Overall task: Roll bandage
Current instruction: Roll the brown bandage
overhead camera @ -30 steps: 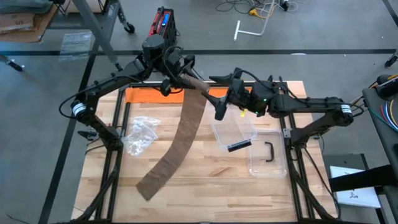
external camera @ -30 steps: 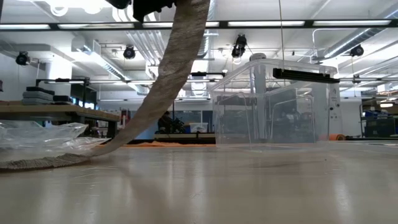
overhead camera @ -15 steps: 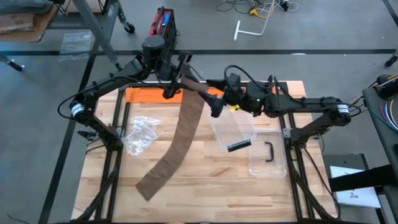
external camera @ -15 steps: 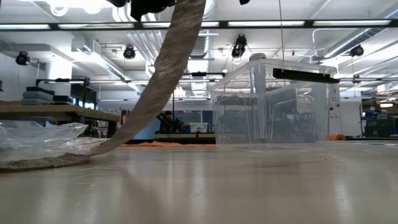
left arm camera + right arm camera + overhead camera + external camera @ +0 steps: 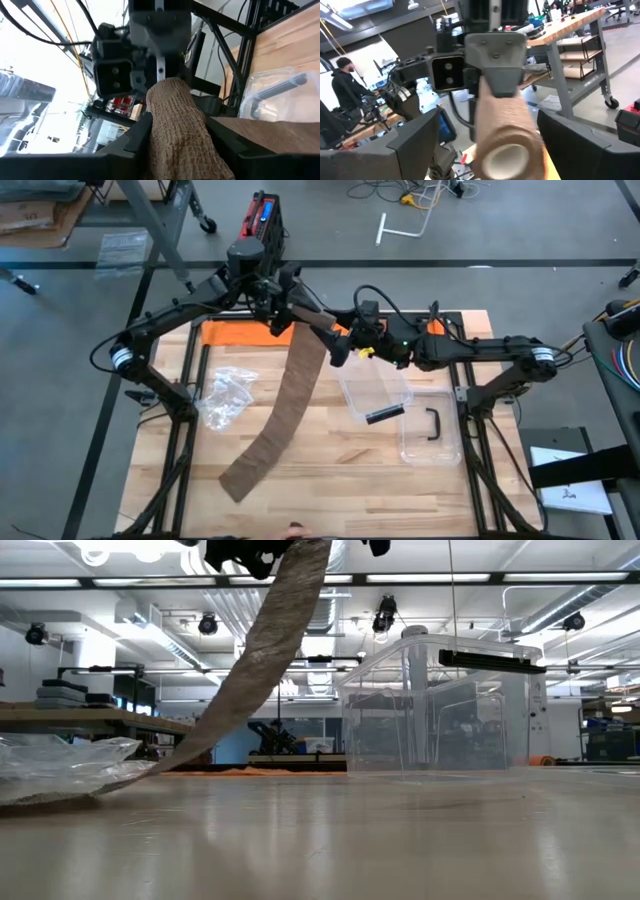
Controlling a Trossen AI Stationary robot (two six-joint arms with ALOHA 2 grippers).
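The bandage is a long brown knit strip (image 5: 285, 405) wound at its upper end into a roll (image 5: 175, 125). My left gripper (image 5: 292, 310) is shut on that roll, high over the table's far side. From the roll the strip slants down toward the near left, and its free end (image 5: 237, 478) lies flat on the table. My right gripper (image 5: 337, 346) faces the roll's hollow end (image 5: 507, 150). It is open, with one finger (image 5: 420, 145) on each side of the roll and neither touching it. My left gripper pinches the bandage's rolled-up end (image 5: 170, 137) between its two fingers (image 5: 136, 134). The fingers are level, reach in from the table's far left and lie along the roll. The roll is lifted clear of the table. The unrolled strip (image 5: 250, 650) hangs slanting from it down to the table.
A clear plastic box (image 5: 432, 430) and a clear lid (image 5: 375, 388) with black parts sit right of centre. A crumpled clear bag (image 5: 225, 395) lies at the left beside the strip. An orange mat (image 5: 240, 333) lies at the far edge. The near half of the wooden table (image 5: 360, 490) is mostly bare.
My left gripper has rolled about its own axis in place, turning the roll with it. My right gripper has moved toward the table's left, closer to the roll's end, and has turned a little. The strip's free end has stayed on the table.
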